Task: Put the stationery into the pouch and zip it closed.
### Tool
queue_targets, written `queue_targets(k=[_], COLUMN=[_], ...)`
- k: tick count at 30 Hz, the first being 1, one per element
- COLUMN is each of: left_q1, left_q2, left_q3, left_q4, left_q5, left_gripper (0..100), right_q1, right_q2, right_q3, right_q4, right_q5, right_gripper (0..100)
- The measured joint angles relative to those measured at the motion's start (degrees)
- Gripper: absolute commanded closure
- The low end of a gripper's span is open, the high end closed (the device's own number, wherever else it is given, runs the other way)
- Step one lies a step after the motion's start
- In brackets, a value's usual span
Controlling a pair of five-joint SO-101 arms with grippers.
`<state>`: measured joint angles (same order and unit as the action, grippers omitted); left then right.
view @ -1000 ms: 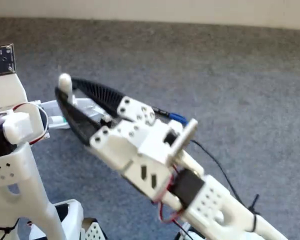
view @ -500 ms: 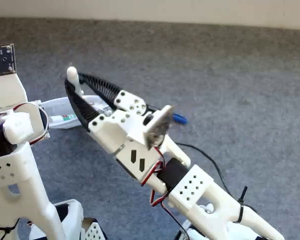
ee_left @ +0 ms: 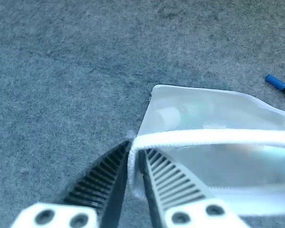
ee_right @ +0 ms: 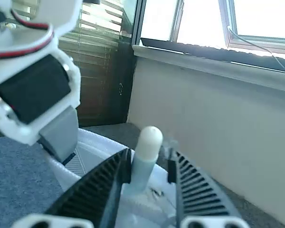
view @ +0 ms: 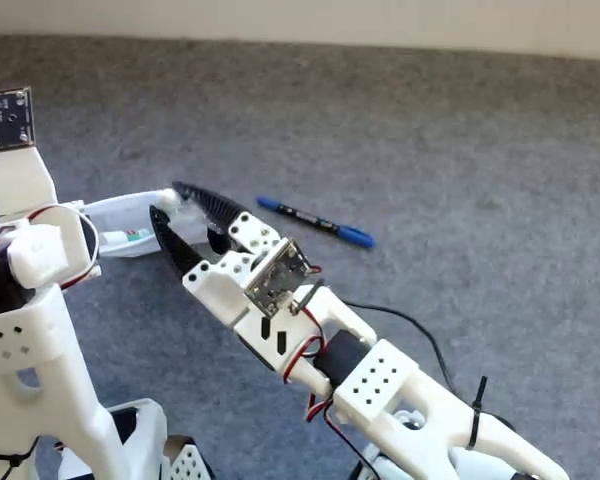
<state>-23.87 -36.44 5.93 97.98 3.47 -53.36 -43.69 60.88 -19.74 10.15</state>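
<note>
The task was judged partly done. At least one item could be seen through the translucent pouch (ee_left: 213, 118), which lay on the grey carpet (view: 460, 130). Its white rim was lifted and pinched between the closed fingers of the left gripper (ee_left: 135, 154). A white-capped stick (ee_right: 149, 140) was in the right gripper (ee_right: 149, 156), whose jaws were opening to let it go, at the pouch mouth. Whether it had entered could not be told. A blue pen (view: 315, 222) lay outside on the carpet, near the pouch but apart from it. By this judgement three steps were left: the stick released inside, the pen loaded, and the zip drawn.

The stick's long axis ran across the line of the gripper's jaws, with the cap sticking up above their tips. The pen lay flat with its long axis slanted across the high view, one end aimed at the pouch and the capped blue end pointing away.
</note>
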Motion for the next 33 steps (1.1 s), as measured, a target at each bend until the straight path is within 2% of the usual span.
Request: queue_targets(k=[9, 12, 19, 25, 27, 31, 33], left_q1=[0.0, 0.0, 0.0, 0.0, 0.0, 0.0, 0.0], left_q2=[0.0, 0.0, 0.0, -0.1, -0.1, -0.1, -0.1], left_q3=[0.0, 0.0, 0.0, 1.1, 1.1, 1.1, 1.1], left_q4=[0.0, 0.0, 0.0, -0.1, -0.1, -0.1, -0.1], left_q5=[0.0, 0.0, 0.0, -0.1, -0.1, -0.1, -0.1], left_gripper=[100, 100, 100, 100, 100, 100, 100], right_q1=[0.4, 0.4, 1.7, 1.9, 1.8, 1.9, 2.6], right_q2=[-4.0, -8.8, -17.4, -19.5, -19.7, -19.7, -19.7], right_q3=[0.0, 0.0, -5.0, -14.9, -17.5, -20.6, -21.0], right_q4=[1.1, 8.4, 25.1, 38.6, 43.2, 49.1, 51.0], right_q5=[0.0, -0.4, -12.6, -19.5, -21.3, -22.4, -22.4], right_gripper=[83.5, 83.5, 83.6, 83.7, 86.3, 99.8, 98.4])
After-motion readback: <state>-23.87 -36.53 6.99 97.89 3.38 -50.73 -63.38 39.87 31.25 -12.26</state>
